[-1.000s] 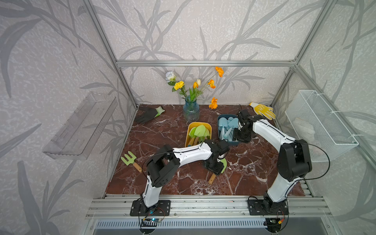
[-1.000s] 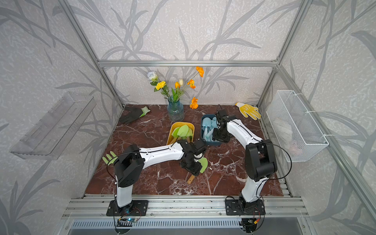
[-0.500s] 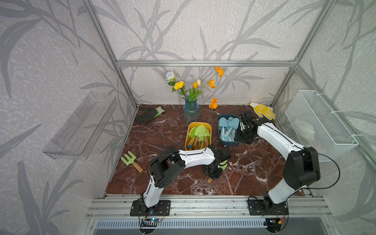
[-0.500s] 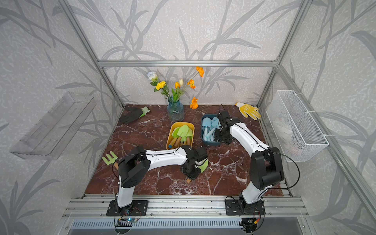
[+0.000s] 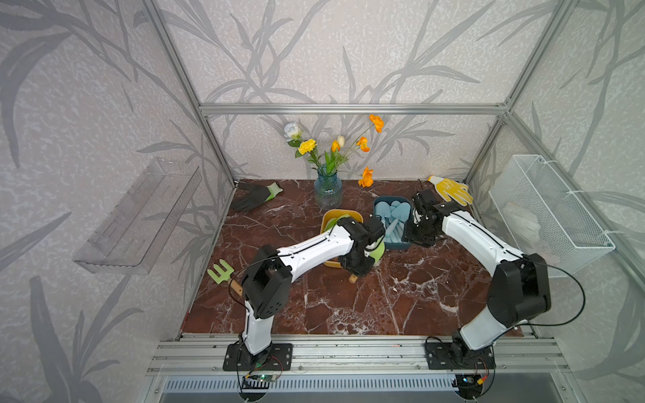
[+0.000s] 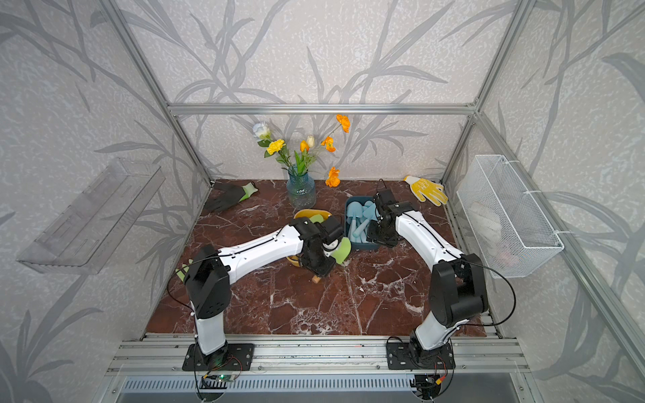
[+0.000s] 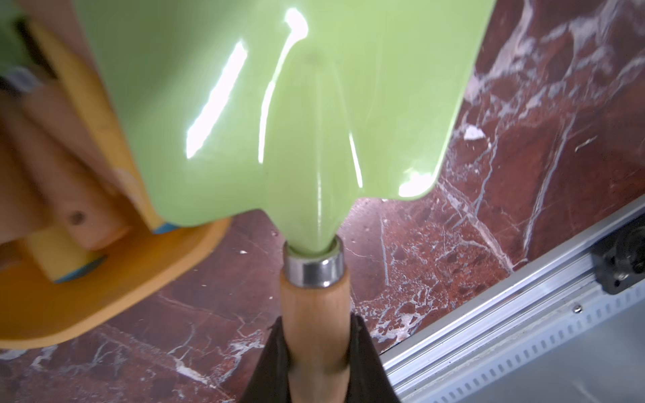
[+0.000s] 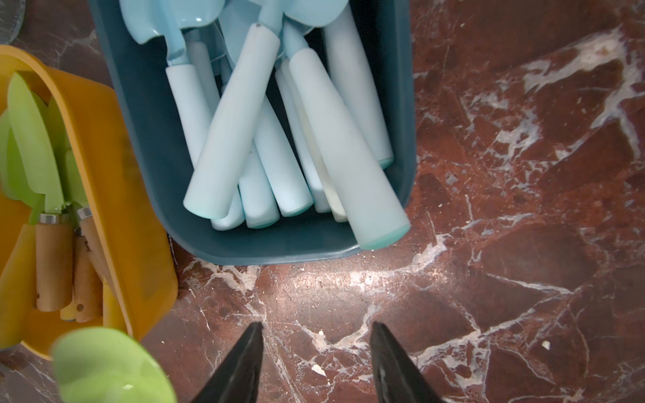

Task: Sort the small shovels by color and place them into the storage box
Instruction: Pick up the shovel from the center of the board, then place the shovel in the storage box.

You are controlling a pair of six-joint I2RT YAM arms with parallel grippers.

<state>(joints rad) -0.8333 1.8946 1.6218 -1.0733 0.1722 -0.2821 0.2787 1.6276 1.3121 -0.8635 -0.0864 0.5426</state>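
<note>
My left gripper [image 7: 316,335] is shut on the wooden handle of a green shovel [image 7: 279,104]. It holds the shovel tilted well above the marble, at the near edge of the yellow box [image 5: 326,216]. In both top views the green blade [image 5: 378,251] [image 6: 341,250] sticks out beside the wrist. The yellow box [image 8: 115,174] holds several green shovels [image 8: 35,157]. The dark blue box [image 8: 146,122] holds several pale blue shovels [image 8: 244,122]. My right gripper [image 8: 316,326] is open and empty over bare marble, at the near right corner of the blue box [image 5: 378,206].
A green rake [image 5: 220,274] lies at the left edge. At the back are a vase of flowers [image 5: 328,192], a black glove [image 5: 254,199] and a yellow glove [image 5: 452,190]. A wire basket [image 5: 544,209] hangs on the right wall and a clear shelf [image 5: 139,216] on the left.
My left gripper closed on the green shovel's handle, lifted it off the marble and carried it back toward the yellow box. The right gripper has barely moved.
</note>
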